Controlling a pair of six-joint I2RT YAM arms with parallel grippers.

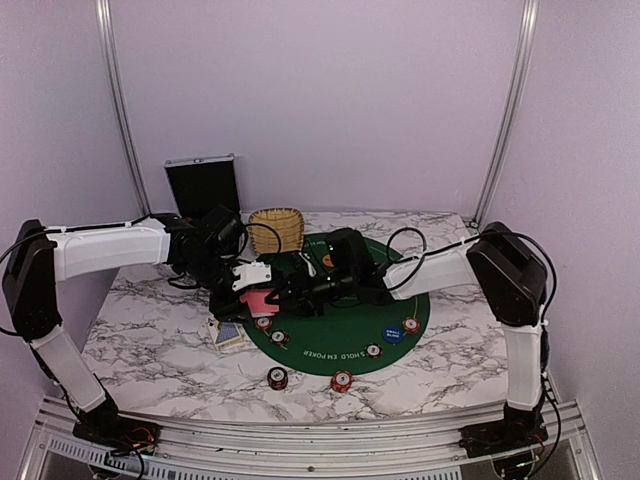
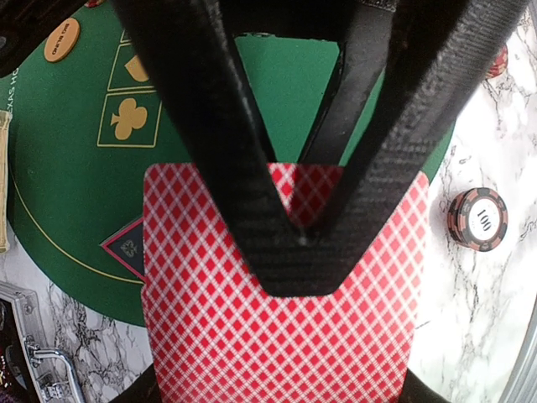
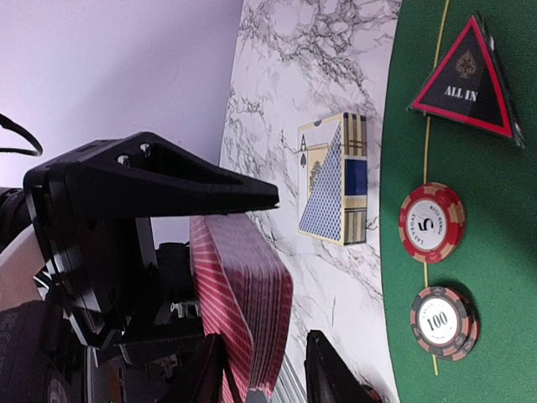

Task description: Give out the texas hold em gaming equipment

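Note:
My left gripper [image 2: 302, 260] is shut on a deck of red-backed playing cards [image 2: 277, 336], held above the left edge of the green mat [image 1: 400, 300]. In the right wrist view the deck [image 3: 243, 285] stands on edge, and its lower end sits between the fingers of my right gripper [image 3: 264, 378]. These stand apart: the left finger is against the deck, with a gap at the other finger. Red-and-white chips [image 3: 430, 222] [image 3: 443, 321] and the dark triangular "ALL IN" marker [image 3: 466, 80] lie on the mat. An orange disc [image 2: 62, 39] and a blue disc [image 1: 392, 334] also lie there.
A blue-and-gold card box [image 3: 333, 178] lies on the marble just left of the mat. Two chips [image 1: 277, 377] [image 1: 342, 380] sit on the marble near the front edge. The wicker basket [image 1: 275, 228] and the black case [image 1: 203, 185] stand at the back.

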